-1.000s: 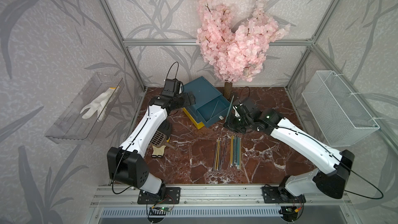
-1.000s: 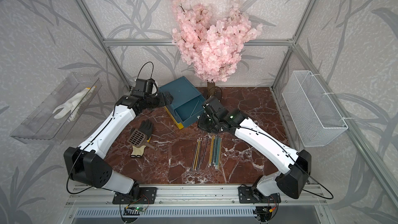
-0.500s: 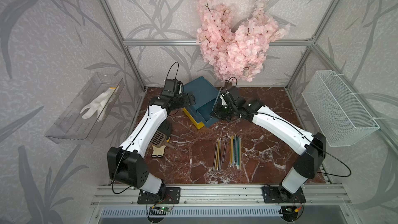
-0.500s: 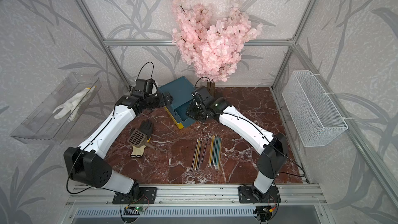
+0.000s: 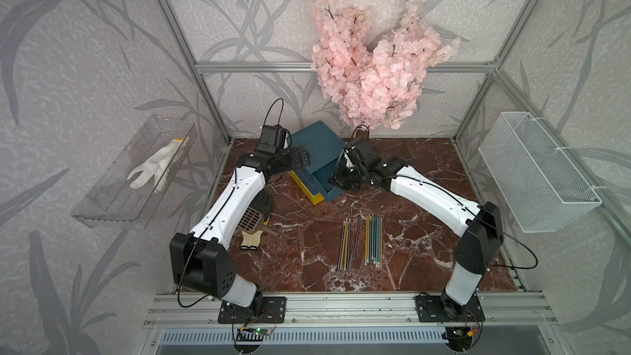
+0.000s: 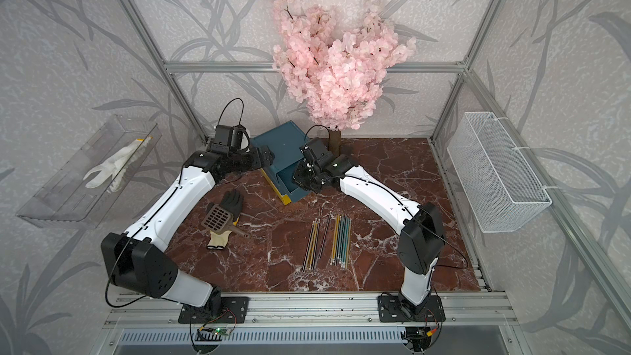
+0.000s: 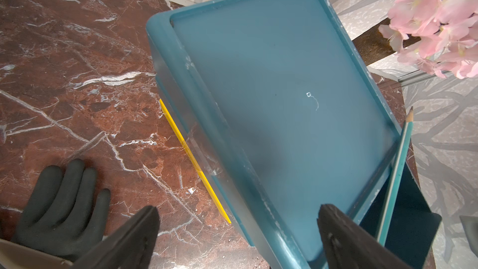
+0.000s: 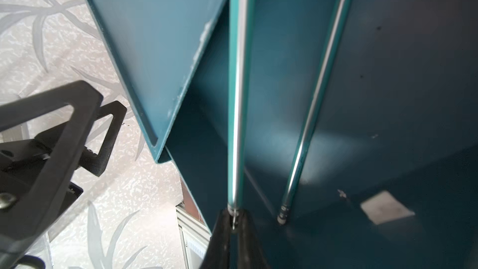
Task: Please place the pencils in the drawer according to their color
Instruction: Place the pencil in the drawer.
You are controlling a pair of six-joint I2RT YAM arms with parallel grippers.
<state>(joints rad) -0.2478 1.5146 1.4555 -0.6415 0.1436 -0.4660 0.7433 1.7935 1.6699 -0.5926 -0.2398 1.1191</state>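
Observation:
The teal drawer chest [image 5: 317, 143] [image 6: 280, 141] stands at the back, its top drawer [image 5: 324, 184] pulled out above the yellow bottom drawer [image 5: 307, 189]. My right gripper [image 5: 338, 179] [image 8: 234, 219] is down in that open drawer, shut on the end of a teal pencil [image 8: 238, 86] [image 7: 398, 172] that points steeply upward. A second teal pencil [image 8: 310, 115] leans inside the drawer. My left gripper [image 5: 304, 158] [image 7: 236, 231] is open, astride the chest's left top edge [image 7: 196, 115]. Several yellow, dark and teal pencils [image 5: 362, 240] [image 6: 329, 239] lie in rows on the marble table.
A brown slotted scoop [image 5: 251, 218] lies on a black and cream glove [image 5: 263, 201] by the left arm. A pink blossom tree [image 5: 372, 63] stands behind the chest. A wire basket [image 5: 532, 172] hangs on the right wall, a clear tray [image 5: 112, 196] with a white glove on the left.
My right arm has swung left and back from the table's middle to the open drawer, carrying the teal pencil, and lowered its end into the drawer. The left arm has stayed put.

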